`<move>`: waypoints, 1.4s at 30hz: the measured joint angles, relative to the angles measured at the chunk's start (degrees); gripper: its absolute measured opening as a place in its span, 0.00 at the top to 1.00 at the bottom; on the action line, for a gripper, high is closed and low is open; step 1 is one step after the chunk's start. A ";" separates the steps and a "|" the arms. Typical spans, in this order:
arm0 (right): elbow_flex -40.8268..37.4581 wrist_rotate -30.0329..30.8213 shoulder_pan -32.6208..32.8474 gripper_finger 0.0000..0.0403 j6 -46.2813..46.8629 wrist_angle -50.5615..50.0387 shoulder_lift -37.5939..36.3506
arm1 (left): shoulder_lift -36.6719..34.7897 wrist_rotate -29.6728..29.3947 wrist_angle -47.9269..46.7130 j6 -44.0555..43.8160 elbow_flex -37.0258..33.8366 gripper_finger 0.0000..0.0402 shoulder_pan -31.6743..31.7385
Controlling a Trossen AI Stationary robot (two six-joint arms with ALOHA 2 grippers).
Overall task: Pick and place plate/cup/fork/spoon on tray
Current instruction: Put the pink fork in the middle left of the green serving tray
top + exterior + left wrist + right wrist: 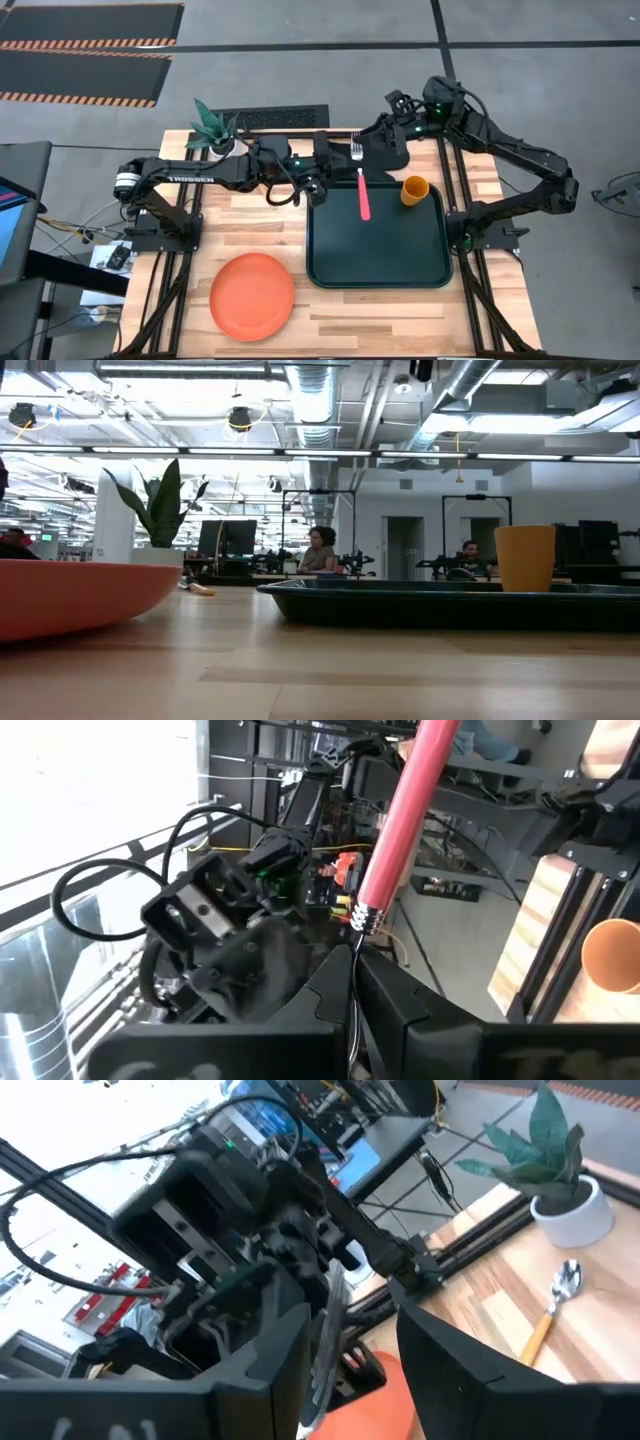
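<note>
The fork (362,190), with silver tines and a red-pink handle, is held in the air over the far rim of the dark tray (330,270). My left gripper (343,165) reaches in from the left and is shut on it. My right gripper (370,150) is open; in its wrist view its fingers (270,1370) stand on either side of the silver tine end (328,1320). The orange cup (415,190) stands upright in the tray's far right corner. The orange-red plate (252,295) lies on the table to the tray's left. The spoon (555,1305) lies on the table near the plant pot. My left gripper pinches the fork's thin metal neck (356,935), just below the handle's end, between its two shut fingers. It comes level from the table's left. The pink handle (405,810) sticks out past the fingertips over the tray, lifted clear.
A white pot with a green plant (215,130) stands at the table's far left, behind my left arm. The plate's rim (90,595) is close to the low camera. People sit at desks in the room beyond the table.
</note>
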 joint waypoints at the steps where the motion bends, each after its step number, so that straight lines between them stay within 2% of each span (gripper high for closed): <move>1: -0.02 -0.06 0.00 0.58 0.00 -0.04 0.02 | 0.00 0.01 0.02 0.29 0.00 1.00 0.10; 9: -0.02 0.00 -0.15 0.66 -0.01 0.43 0.80 | 0.04 0.26 -0.28 -0.79 0.00 1.00 0.64; 13: 0.07 -0.04 -0.15 0.76 -0.04 0.40 0.82 | 0.02 0.43 -0.47 -0.79 0.00 1.00 0.87; 19: 0.09 -0.06 -0.13 0.96 -0.57 0.83 0.78 | 0.05 0.40 -1.13 -0.56 -0.01 1.00 1.05; 23: 0.09 0.06 -0.04 0.96 -0.41 0.54 0.76 | 0.08 0.31 -1.84 -0.91 -0.02 1.00 1.03; 26: 0.07 1.22 -0.05 0.98 0.64 0.65 0.79 | 0.08 0.06 -2.17 -6.21 -0.01 1.00 1.00; 30: -0.02 0.59 -1.52 0.98 2.58 3.26 0.85 | -0.08 -0.54 -1.65 -17.64 0.03 0.96 0.93; 36: -0.04 -0.70 -3.72 0.99 3.32 4.43 0.85 | -0.39 -1.96 -2.05 -27.59 0.09 0.81 0.72; 42: -0.01 -0.36 -6.35 0.99 3.04 4.72 0.82 | -1.13 -7.62 -3.42 -39.67 0.07 0.67 -0.32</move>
